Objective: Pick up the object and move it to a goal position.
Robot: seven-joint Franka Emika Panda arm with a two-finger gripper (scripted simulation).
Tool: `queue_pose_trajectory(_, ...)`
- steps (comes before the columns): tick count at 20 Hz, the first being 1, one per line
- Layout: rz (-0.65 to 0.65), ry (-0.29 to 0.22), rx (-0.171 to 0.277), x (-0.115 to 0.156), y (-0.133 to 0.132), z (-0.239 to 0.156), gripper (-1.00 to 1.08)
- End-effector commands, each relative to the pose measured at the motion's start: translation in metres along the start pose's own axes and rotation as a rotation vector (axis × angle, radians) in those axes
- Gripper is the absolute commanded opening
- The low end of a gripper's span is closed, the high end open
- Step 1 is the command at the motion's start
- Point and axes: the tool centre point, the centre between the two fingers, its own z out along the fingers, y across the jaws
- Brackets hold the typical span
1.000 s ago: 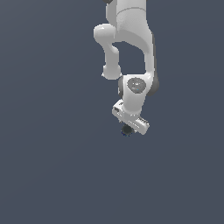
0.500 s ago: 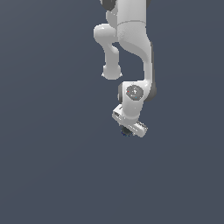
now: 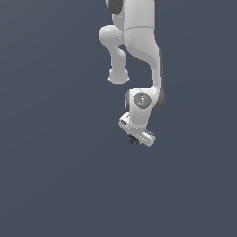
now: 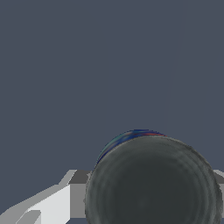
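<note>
Carrying step judged under way: object (image 3: 133, 139) clamped in gripper (image 3: 134, 139); next, transport to the unmarked goal is required.

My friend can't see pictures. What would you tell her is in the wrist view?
A dark, round object with a thin blue edge fills the lower part of the picture, right up against the camera. Pale grey parts of the gripper show beside it, and plain grey-blue background lies behind.
</note>
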Motion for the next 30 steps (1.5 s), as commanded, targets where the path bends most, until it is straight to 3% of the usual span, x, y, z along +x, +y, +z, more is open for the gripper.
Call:
queue_pose_trajectory(1,0.001,0.0,-0.001,0.0,0.001,0.001,-1.0)
queue_pose_trajectory(8,0.0,0.0,0.0,0.001,0.0,-0.001,-1.0)
queue_pose_trajectory(14,0.0,0.0,0.0,0.018,0.006,-0.017,-1.0)
queue_pose_trajectory(30,0.0,0.0,-0.001,0.134,0.042,-0.123,-1.0)
